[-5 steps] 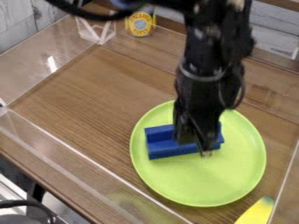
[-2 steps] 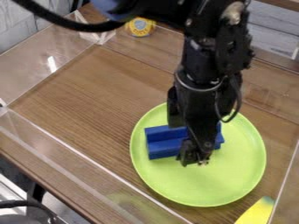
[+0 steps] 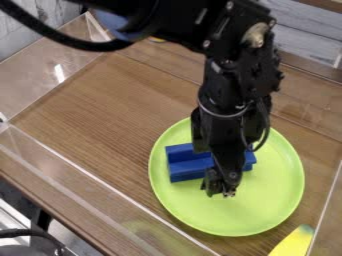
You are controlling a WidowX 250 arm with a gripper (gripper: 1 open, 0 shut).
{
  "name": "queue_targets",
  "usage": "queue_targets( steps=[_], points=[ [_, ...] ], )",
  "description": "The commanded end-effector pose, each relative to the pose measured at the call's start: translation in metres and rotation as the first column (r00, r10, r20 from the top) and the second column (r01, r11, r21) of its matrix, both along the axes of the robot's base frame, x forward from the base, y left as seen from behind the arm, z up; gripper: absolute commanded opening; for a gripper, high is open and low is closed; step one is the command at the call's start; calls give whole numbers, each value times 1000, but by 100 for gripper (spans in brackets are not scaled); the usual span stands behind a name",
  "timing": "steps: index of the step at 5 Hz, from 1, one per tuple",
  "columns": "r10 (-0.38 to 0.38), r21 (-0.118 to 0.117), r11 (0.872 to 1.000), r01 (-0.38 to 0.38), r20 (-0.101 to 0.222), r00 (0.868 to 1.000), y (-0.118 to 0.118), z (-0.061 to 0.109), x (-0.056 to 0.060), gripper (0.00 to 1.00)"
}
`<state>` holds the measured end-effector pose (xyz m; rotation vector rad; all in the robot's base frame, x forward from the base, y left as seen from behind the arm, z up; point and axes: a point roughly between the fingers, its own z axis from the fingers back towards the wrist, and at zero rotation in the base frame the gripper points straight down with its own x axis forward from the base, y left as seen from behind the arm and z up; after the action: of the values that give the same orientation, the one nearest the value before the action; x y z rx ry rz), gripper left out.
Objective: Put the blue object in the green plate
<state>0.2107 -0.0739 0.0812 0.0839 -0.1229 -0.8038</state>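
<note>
The blue object (image 3: 186, 160), a small ridged block, lies flat on the left half of the green plate (image 3: 271, 205). The plate rests on the wooden table at the lower right. My black gripper (image 3: 221, 166) points straight down over the block's right end. It is open, with one finger at the block's far side and the other fingertip (image 3: 225, 186) at its near side, low over the plate. Part of the block is hidden behind the gripper.
Clear acrylic walls (image 3: 60, 150) fence the wooden table (image 3: 107, 100) on the left and front. A yellow object (image 3: 295, 242) pokes in at the bottom right corner, just beyond the plate's rim.
The jaws were shut on the block a second ago and now stand apart. The block lies on the plate in the same spot.
</note>
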Motion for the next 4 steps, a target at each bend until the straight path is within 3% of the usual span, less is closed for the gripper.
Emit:
queue_targets(
  steps=[1, 3, 4],
  points=[
    [9, -9, 1000, -9, 23, 1000, 2, -5, 5, 100],
    [23, -27, 999, -23, 29, 999, 5, -19, 8, 100],
    [31, -33, 999, -30, 31, 999, 6, -24, 9, 0]
  ],
)
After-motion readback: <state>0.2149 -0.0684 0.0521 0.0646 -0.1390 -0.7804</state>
